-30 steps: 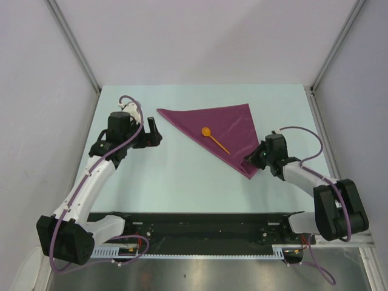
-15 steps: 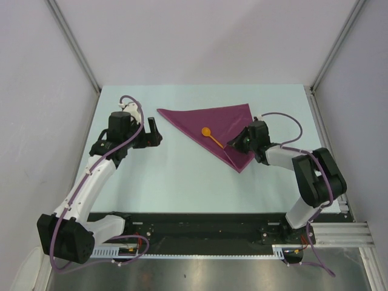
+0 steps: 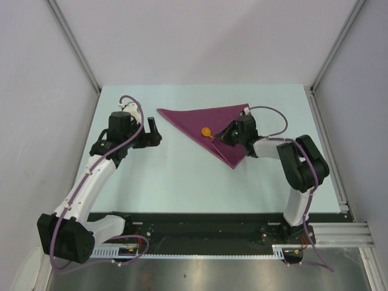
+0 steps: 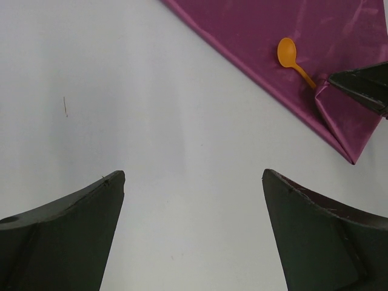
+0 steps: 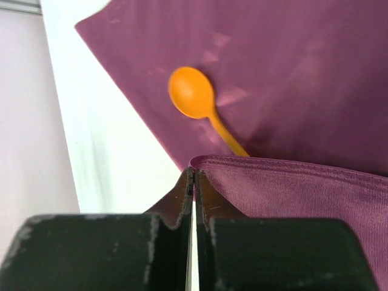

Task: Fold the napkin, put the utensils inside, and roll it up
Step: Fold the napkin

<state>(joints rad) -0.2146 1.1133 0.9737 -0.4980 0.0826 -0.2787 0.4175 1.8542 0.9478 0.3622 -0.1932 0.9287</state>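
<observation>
Position: the plum napkin (image 3: 209, 118), folded to a triangle, is lying at the far middle of the worktop (image 3: 182, 176). A small orange spoon (image 5: 195, 97) is resting on it, close to its near-left edge.

Right fingers (image 5: 173, 203): clamping shut on a raised fold of the napkin's near corner and holding it just over the spoon's handle.

Left fingers (image 4: 66, 230): standing wide apart over bare worktop left of the cloth, gripping nothing and touching nothing.

Risks we are flagging:
- The spoon is sitting near the open edge. If the fold travels across it low, we are expecting the cloth to nudge it off the napkin onto the worktop.
- Nothing is pinning the far side, so a pull from the right arm may be dragging the whole napkin rather than folding it.
- The fabric is looking thin and slick, and the pinch is taking only a narrow bite. A slip would be dropping the fold askew.

Hidden or unclear:
- The fold is covering the end of the spoon's handle.
- We are not able to tell whether the pinch is taking one layer or both.
- From above, the right wrist is blocking the grasp point.
- We are seeing only one utensil and cannot say whether others lie under the cloth.
</observation>
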